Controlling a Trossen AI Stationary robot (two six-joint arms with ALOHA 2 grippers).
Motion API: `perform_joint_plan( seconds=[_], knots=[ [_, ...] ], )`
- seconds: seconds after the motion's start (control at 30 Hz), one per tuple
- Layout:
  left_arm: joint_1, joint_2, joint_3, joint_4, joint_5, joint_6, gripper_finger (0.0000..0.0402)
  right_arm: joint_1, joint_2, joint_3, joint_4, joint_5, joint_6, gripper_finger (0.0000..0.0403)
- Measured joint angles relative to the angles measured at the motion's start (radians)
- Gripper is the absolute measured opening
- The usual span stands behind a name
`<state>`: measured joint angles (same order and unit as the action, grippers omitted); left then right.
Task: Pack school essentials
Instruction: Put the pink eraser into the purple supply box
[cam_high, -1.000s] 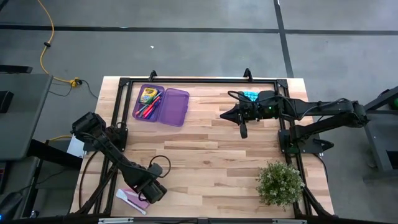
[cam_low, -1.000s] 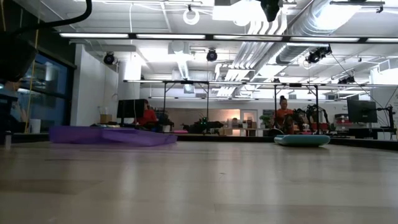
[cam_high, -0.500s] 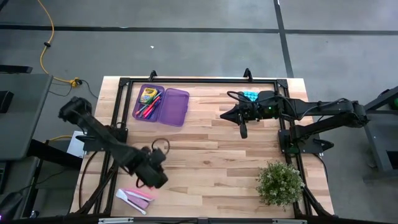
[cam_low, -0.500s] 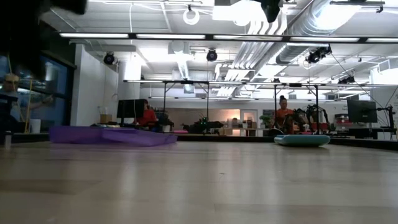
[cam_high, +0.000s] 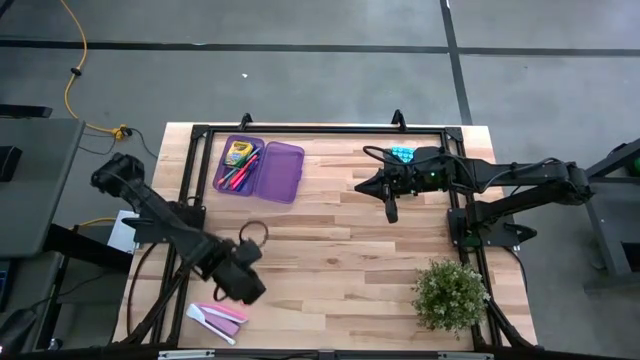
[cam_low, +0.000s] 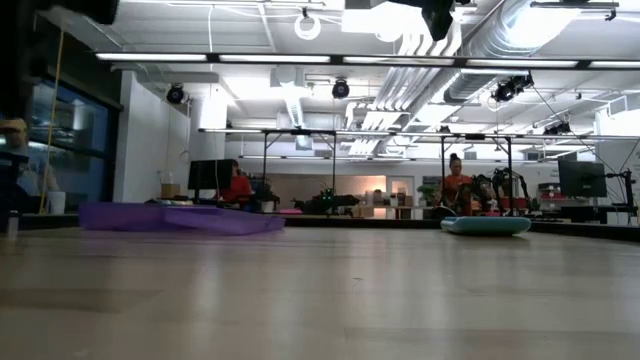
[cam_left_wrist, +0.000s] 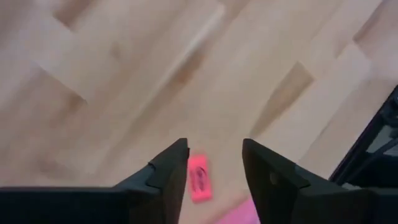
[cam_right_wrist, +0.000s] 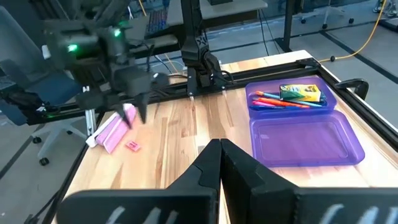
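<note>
The open purple case (cam_high: 260, 168) lies near the far left of the table and holds the yellow-green crayon box (cam_right_wrist: 301, 92) and red and green pencils (cam_right_wrist: 283, 101). A pink-and-white stapler (cam_high: 215, 316) lies flat near the near left edge. The small pink piece (cam_left_wrist: 199, 177) lies on the wood beside it. My left gripper (cam_left_wrist: 214, 162) hovers open above that small piece and touches nothing. My right gripper (cam_high: 391, 210) is shut and holds nothing, raised over the far right of the table. Scissors and the blue pen do not show.
A teal object (cam_high: 402, 153) lies by the far right edge, under my right arm. The bushy green plant (cam_high: 450, 293) stands at the near right corner. A black frame (cam_high: 320, 128) rims the table. Bare wood stretches across the middle. People sit in the room beyond the table.
My left gripper has risen from just beside the pink stapler and moved a little toward the far edge. Its arm has swung up with it. The pink pieces stay on the table.
</note>
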<state>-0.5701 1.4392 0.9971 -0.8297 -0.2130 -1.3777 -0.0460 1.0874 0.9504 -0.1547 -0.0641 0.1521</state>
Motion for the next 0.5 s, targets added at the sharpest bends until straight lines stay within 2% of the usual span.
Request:
perform_joint_plan(
  seconds=[0.13,0.27,0.4,0.5],
  knots=[
    [-0.061,0.099,0.0,0.078,0.034,-0.099,0.017,0.0,0.0,0.0,0.0,0.0,0.0,0.0],
    [-0.082,0.198,0.001,0.102,0.119,-0.136,0.0193,0.0,0.0,0.0,-0.001,0.0,-0.003,0.0],
    [-0.082,0.282,0.0,0.096,0.225,-0.173,0.0205,0.0,0.0,0.0,-0.003,0.0,-0.002,0.0],
    [-0.082,0.324,0.0,0.111,0.251,-0.207,0.0208,0.0,0.0,0.0,-0.003,0.0,0.0,0.0]
  ],
)
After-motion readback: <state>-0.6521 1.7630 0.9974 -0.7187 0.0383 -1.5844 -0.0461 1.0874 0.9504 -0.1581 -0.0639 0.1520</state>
